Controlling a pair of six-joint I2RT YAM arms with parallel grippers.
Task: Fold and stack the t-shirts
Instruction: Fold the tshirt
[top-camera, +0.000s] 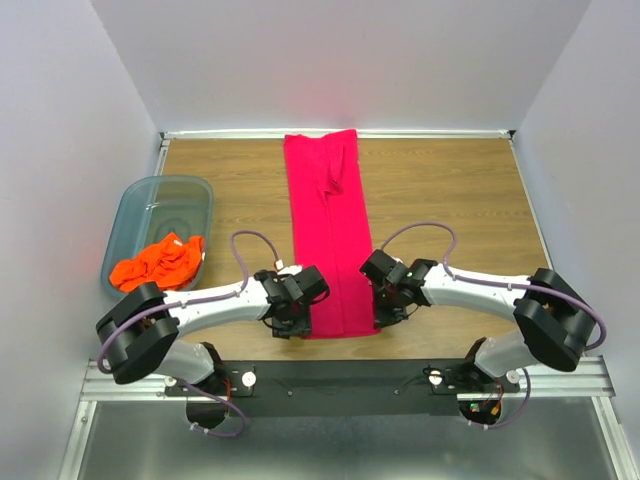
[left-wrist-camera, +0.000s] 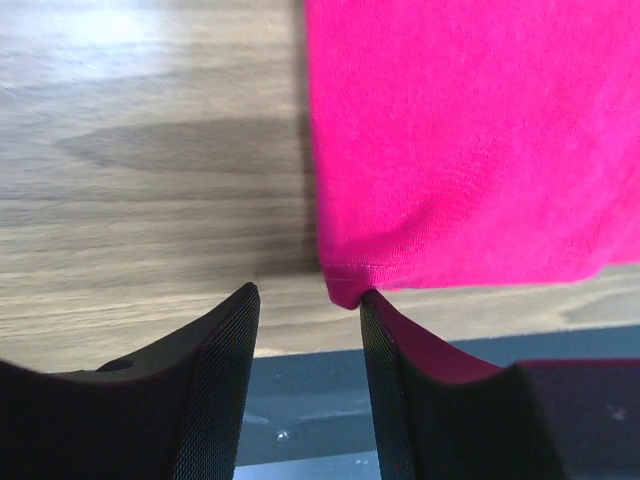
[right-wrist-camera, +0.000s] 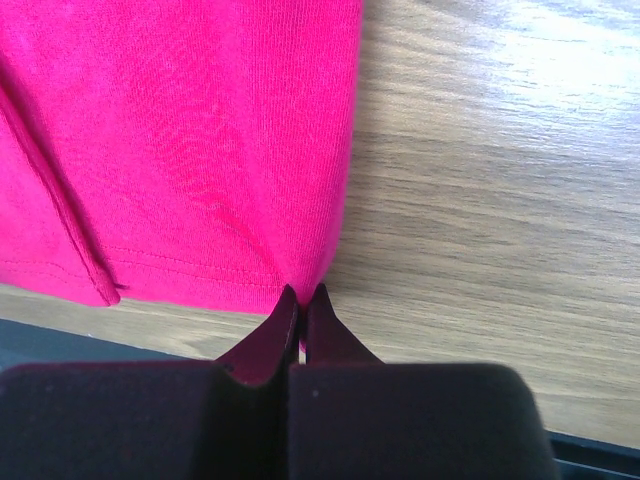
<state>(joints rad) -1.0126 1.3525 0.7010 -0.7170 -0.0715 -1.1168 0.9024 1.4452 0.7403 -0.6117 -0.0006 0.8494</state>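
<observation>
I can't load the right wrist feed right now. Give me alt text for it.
The right gripper is shut on the hem corner of the pink t-shirt. The shirt fills the upper left; the wooden table shows to the right.

Top cam: even diffuse light, soft shadows under the arms. Oversaturated magenta t-shirt (top-camera: 328, 240) bleeds a red cast onto the back wall (top-camera: 322, 110). Wrist cams: white glare on the table (left-wrist-camera: 110, 30) at the far edge (both views), soft dark shadow patch beside the cloth. Fingers of right gripper dark, out of focus; weave sharp.
</observation>
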